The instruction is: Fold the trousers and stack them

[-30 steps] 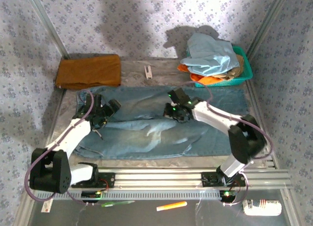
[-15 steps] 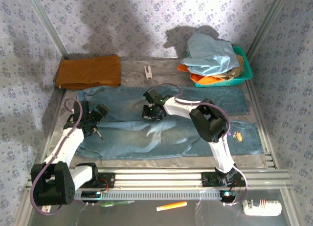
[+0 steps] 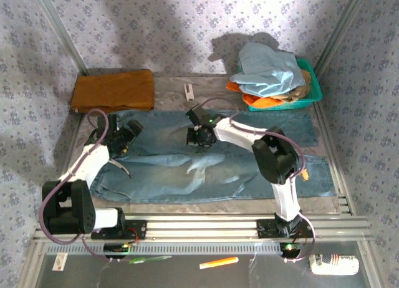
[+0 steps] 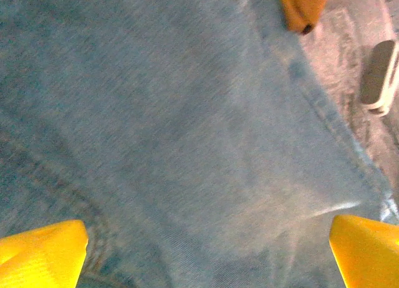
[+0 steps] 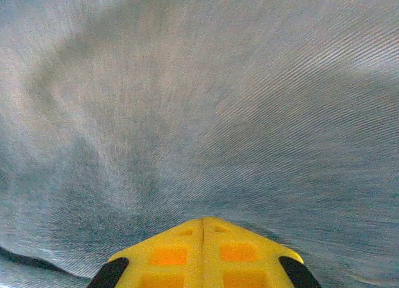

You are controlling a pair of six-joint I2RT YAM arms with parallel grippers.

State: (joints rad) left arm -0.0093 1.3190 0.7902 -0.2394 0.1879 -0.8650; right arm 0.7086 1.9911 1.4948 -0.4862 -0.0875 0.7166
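Right end effector (image 3: 197, 137) on trousers (image 3: 187, 183); basket (image 3: 317, 85) (teal) with pale blue garment (image 3: 268, 70).

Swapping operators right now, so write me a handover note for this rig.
Trousers: spread flat, waist end to the left, legs running right.
Left gripper: open, jaws wide apart, low over the waist end.
Right gripper: shut, tips down on the far leg near the middle; I cannot tell whether cloth is pinched.
Done: trousers laid out; no fold made yet.
Left: fold them, then stack.
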